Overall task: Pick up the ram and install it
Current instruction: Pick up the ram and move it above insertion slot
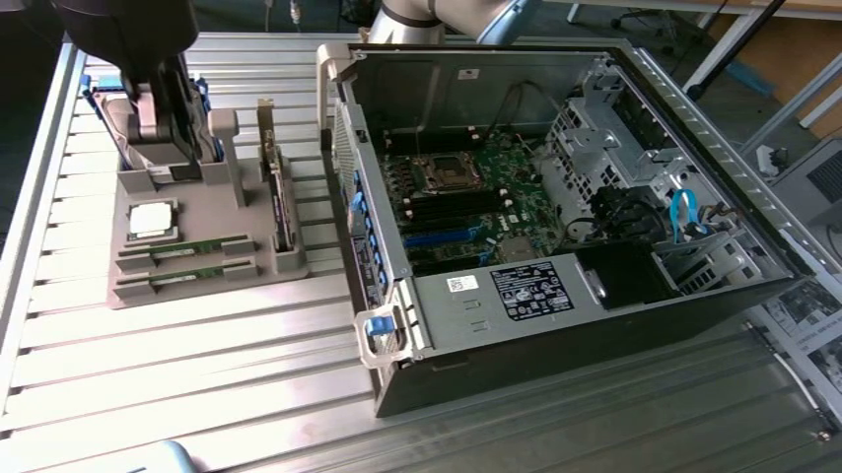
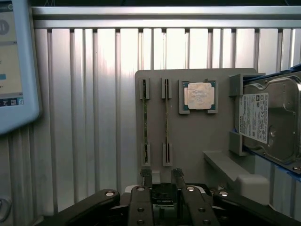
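Two ram sticks stand on edge in slots of the grey fixture tray: one ram stick lies nearer the processor, the other ram stick beside it. My gripper hangs high above the tray, open, with nothing between its fingers. In the wrist view its fingertips sit just past one end of the two sticks, apart from them. The open computer case lies on the exterior view's right, its motherboard exposed.
On the same tray are a silver processor chip, a hard drive and an upright expansion card. A screen edge shows in the wrist view. The ribbed metal table stretches around the tray.
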You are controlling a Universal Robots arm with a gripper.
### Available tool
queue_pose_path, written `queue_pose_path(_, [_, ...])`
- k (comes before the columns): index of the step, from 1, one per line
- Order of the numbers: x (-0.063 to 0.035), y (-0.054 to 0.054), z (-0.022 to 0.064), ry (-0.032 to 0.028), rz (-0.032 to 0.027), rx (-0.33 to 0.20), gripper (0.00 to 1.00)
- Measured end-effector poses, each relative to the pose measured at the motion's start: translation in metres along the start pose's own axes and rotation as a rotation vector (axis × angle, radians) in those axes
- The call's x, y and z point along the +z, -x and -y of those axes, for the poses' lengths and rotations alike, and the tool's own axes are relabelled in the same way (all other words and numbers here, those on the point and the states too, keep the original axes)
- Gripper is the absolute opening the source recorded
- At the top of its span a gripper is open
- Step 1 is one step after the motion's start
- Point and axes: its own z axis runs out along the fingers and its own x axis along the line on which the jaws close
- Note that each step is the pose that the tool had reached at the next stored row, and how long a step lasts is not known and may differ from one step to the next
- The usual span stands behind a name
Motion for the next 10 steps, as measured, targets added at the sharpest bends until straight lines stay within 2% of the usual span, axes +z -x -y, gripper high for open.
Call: queue_pose_path(10, [0.0027, 0.0001, -0.0001, 0.0, 0.0, 0.0, 0.3])
